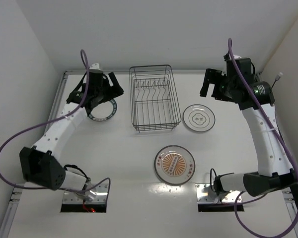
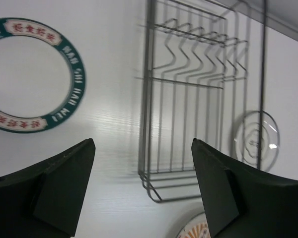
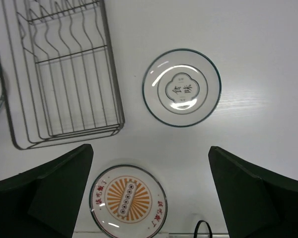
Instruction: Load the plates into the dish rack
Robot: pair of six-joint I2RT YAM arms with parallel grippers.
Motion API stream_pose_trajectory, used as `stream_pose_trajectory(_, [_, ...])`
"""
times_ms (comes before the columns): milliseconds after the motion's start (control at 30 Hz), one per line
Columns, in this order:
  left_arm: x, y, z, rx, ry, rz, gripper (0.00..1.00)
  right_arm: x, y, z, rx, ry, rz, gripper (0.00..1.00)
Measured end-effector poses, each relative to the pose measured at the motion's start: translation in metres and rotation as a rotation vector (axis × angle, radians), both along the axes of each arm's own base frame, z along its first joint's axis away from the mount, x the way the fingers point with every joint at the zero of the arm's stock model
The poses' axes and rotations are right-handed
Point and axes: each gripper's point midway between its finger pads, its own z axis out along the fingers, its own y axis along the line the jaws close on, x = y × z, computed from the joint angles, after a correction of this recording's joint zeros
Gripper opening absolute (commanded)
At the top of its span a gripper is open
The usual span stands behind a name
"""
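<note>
Left gripper [image 2: 142, 145]: jaws apart, holding nothing, raised over the blue-rimmed plate [image 2: 25, 82].
Right gripper [image 3: 150, 148]: jaws wide, holding nothing, high at the far right.
Rack [image 1: 156, 128]: far middle of the table.
Blue-rimmed plate: flat, just left of the rack.
Grey plate [image 1: 198, 118]: flat, just right of the rack.
Orange plate [image 1: 174, 164]: flat, nearer than the rack.

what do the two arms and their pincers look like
The left arm and right arm have white rounded links, black joints and a looping purple cable each. The left pincer and right pincer are black, with wedge-shaped fingers.
</note>
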Motion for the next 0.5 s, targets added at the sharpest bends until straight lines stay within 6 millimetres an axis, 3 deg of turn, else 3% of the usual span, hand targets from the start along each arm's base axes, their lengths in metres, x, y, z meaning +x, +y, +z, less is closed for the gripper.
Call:
stream_pose_trajectory(67, [-0.019, -0.015, 0.008, -0.043, -0.039, -0.044, 0.76, 0.002, -0.007, -0.012, -0.015, 0.037, -0.035, 1.00])
stream_pose_trajectory(167, [-0.038, -0.032, -0.002, -0.068, -0.023, -0.099, 0.78, 0.007, -0.012, -0.046, -0.009, 0.124, -0.056, 1.00])
stream_pose_trajectory(333, [-0.059, -0.036, -0.038, -0.049, 0.078, -0.130, 0.78, 0.009, -0.025, -0.144, 0.113, 0.367, -0.098, 0.92])
stream_pose_trajectory(400, [-0.061, -0.036, -0.041, -0.047, 0.089, -0.133, 0.78, 0.014, -0.031, -0.175, 0.201, 0.440, -0.125, 0.83])
stream_pose_trajectory(500, [-0.062, -0.037, -0.038, -0.056, 0.084, -0.141, 0.78, 0.027, -0.035, -0.211, 0.348, 0.491, -0.158, 0.83])
